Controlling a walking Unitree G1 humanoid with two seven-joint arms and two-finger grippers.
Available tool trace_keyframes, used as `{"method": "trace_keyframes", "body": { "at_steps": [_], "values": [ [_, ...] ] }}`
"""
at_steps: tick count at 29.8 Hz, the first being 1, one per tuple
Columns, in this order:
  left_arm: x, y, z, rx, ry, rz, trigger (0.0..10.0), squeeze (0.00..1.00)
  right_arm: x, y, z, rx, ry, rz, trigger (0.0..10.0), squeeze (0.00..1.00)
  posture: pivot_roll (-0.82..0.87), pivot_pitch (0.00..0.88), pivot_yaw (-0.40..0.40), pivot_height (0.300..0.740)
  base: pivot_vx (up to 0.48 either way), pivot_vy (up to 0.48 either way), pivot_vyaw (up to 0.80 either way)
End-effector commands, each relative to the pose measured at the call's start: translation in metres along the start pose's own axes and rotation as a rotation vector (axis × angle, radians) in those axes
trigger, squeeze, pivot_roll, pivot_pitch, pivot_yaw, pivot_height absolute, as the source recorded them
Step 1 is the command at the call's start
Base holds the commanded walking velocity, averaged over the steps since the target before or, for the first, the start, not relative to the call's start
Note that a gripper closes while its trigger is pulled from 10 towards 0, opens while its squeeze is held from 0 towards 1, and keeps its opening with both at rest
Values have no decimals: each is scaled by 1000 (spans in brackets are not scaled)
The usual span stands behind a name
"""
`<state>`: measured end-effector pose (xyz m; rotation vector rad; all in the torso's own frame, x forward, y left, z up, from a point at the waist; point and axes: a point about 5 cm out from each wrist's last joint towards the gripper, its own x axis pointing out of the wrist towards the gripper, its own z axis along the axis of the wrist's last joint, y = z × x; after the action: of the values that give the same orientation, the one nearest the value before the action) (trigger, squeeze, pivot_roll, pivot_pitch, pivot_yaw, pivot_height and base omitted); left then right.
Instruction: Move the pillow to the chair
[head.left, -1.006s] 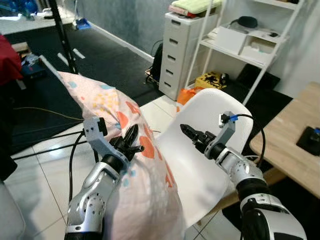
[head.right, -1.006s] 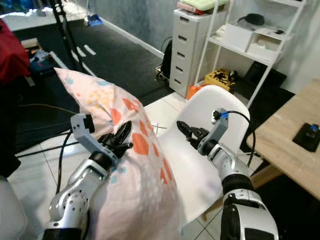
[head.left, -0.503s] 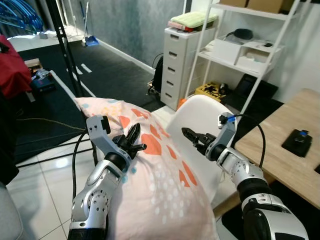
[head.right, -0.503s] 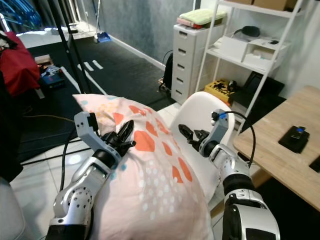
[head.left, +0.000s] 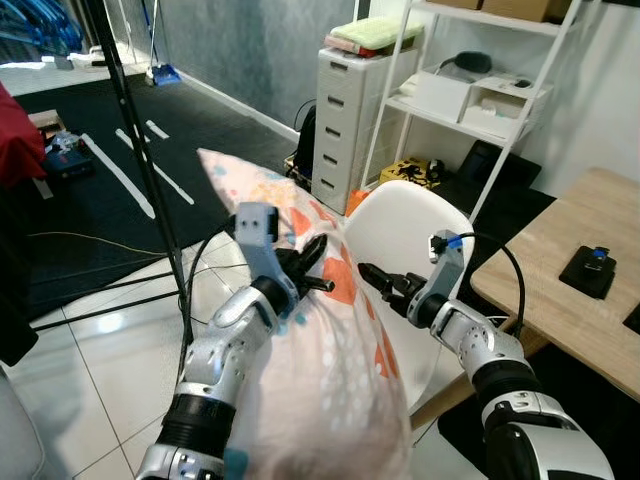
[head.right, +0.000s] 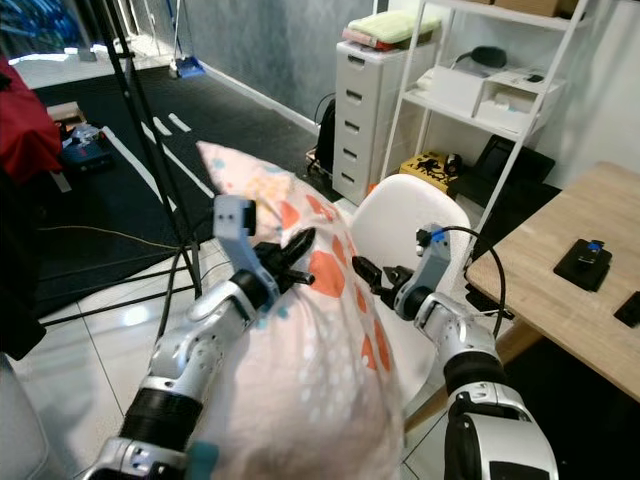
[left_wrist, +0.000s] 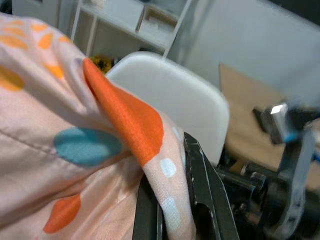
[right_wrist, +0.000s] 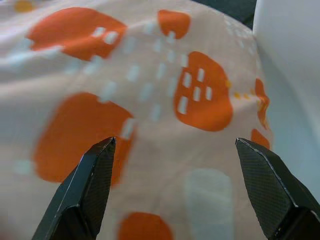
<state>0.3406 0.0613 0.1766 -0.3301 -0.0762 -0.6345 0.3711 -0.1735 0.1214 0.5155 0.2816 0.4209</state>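
The left gripper (head.left: 306, 268) was clamped on a fold of the pillow (head.left: 330, 370), which hung upright against the front of the white chair (head.left: 415, 235). The right gripper (head.left: 377, 278) stood wide open beside it, gripping nothing. Carrying looked nearly done; next, lowering the pillow onto the seat.
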Motion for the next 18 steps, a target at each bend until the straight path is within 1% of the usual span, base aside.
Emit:
{"method": "trace_keyframes", "body": {
  "at_steps": [1, 2, 3, 5, 7, 9, 10, 11, 12, 14, 15, 16, 17, 18],
  "values": [
    [9, -5, 15, 73, -66, -43, 10000, 0, -1, 0, -2, -13, 15, 11, 10000, 0, -239, 59, -25, 655, 0, 0, 0],
    [9, -5, 15, 73, -66, -43, 10000, 0, -1, 0, -2, -13, 15, 11, 10000, 0, -239, 59, -25, 655, 0, 0, 0],
    [14, -4, 14, 98, -63, -31, 10000, 0, -2, 1, -2, -16, 18, 16, 10000, 0, -244, 61, -23, 650, 0, 0, 0],
    [21, -2, 10, 109, -44, 6, 10000, 0, -3, 1, -3, -26, 25, 25, 10000, 0, -247, 62, -20, 640, 0, 0, 0],
    [23, -1, 9, 111, -38, 13, 10000, 0, -3, 2, -3, -28, 26, 27, 10000, 0, -247, 62, -20, 635, 0, 0, 0],
    [28, 5, -4, 68, 56, 119, 10000, 0, -4, 1, -3, -32, 30, 27, 10000, 0, -248, 61, -18, 625, 0, 0, 0],
    [28, 5, -4, 68, 56, 119, 10000, 0, -4, 1, -3, -32, 30, 27, 10000, 0, -248, 61, -18, 625, 0, 0, 0],
    [29, 9, -18, 37, 156, 184, 10000, 0, -4, 2, -4, -35, 32, 27, 10000, 0, -250, 57, -16, 620, 0, 0, 0],
    [28, 10, -34, 4, 275, 221, 10000, 0, -3, 2, -3, -39, 34, 28, 10000, 0, -251, 56, -16, 615, 0, 0, 0],
    [28, 10, -34, 4, 275, 221, 10000, 0, -3, 2, -3, -39, 34, 28, 10000, 0, -251, 56, -16, 615, 0, 0, 0],
    [27, 10, -44, -15, 350, 235, 10000, 0, -3, 2, -3, -41, 35, 28, 10000, 0, -251, 56, -16, 610, 0, 0, 0],
    [25, 6, -54, -34, 423, 222, 10000, 0, -3, 3, -3, -44, 36, 29, 10000, 0, -250, 52, -15, 605, 0, 0, 0],
    [25, 6, -54, -34, 423, 222, 10000, 0, -3, 3, -3, -44, 36, 29, 10000, 0, -250, 52, -15, 605, 0, 0, 0],
    [26, 0, -61, -34, 473, 190, 10000, 0, -2, 3, -2, -47, 35, 29, 10000, 0, -250, 52, -14, 600, 0, 0, 0]
  ]
}}
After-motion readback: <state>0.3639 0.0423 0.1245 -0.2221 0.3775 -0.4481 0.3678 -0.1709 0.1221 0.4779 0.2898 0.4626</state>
